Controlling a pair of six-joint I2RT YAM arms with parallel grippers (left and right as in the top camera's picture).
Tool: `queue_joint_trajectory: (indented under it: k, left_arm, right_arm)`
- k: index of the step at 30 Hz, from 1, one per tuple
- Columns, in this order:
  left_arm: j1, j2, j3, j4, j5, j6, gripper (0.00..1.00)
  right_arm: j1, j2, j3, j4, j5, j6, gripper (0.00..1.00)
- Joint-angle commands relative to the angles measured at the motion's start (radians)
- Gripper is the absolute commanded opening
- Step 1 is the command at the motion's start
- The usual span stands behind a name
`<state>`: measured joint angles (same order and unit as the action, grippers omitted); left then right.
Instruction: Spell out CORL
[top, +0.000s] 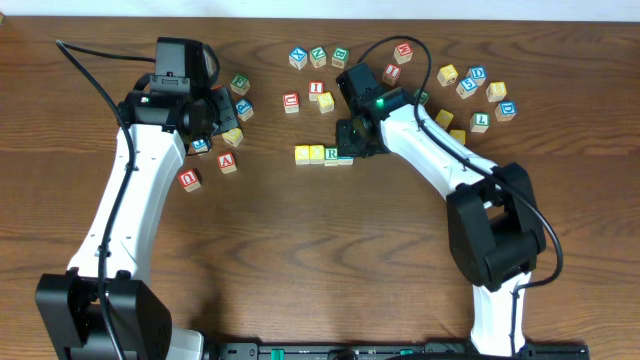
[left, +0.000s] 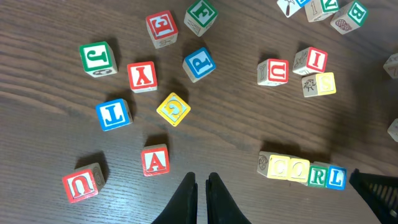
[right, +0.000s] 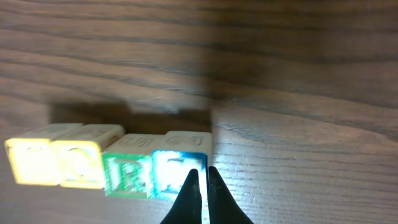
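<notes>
Near the middle of the wooden table (top: 300, 250) four lettered cubes sit touching in a row. From the left wrist camera they read plainly: a yellow C block (left: 279, 167), a yellow O block (left: 299, 169), a green R block (left: 318, 175) and a blue L block (left: 336, 177). Loose cubes lie scattered on several sides, some touching one another. Among them are a red A (left: 154, 160), a red U (left: 81, 185), a yellow G (left: 173, 109), a blue P (left: 199, 63), a red Y (left: 142, 76) and a green J (left: 97, 57).

The right arm (top: 430, 145) stretches from the near edge diagonally toward the centre, its wrist tipped down at the L end of the row. The right claw (right: 199, 183) has its fingers pinched almost together, only a slit between them, gripping nothing. Its tips hang over the L block's outer edge, though whether they touch it I cannot tell. The left arm (top: 130, 200) reaches up the left side. The left claw (left: 199, 186) hangs above bare wood near the red A, likewise nearly closed and empty.
</notes>
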<state>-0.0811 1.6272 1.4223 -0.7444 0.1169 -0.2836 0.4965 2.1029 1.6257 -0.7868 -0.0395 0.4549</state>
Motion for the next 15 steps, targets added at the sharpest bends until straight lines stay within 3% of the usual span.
queue_joint_trajectory:
  k: [1,15]
  left_arm:
    - [0.002,0.008,0.008,-0.003,-0.013,0.017,0.08]
    - [0.002,0.008,0.008,-0.004,-0.013,0.017,0.08]
  right_arm:
    - [0.037,-0.055,0.008,-0.005,-0.043,-0.053,0.02]
    - [0.122,-0.053,-0.051,0.013,-0.016,-0.04,0.02]
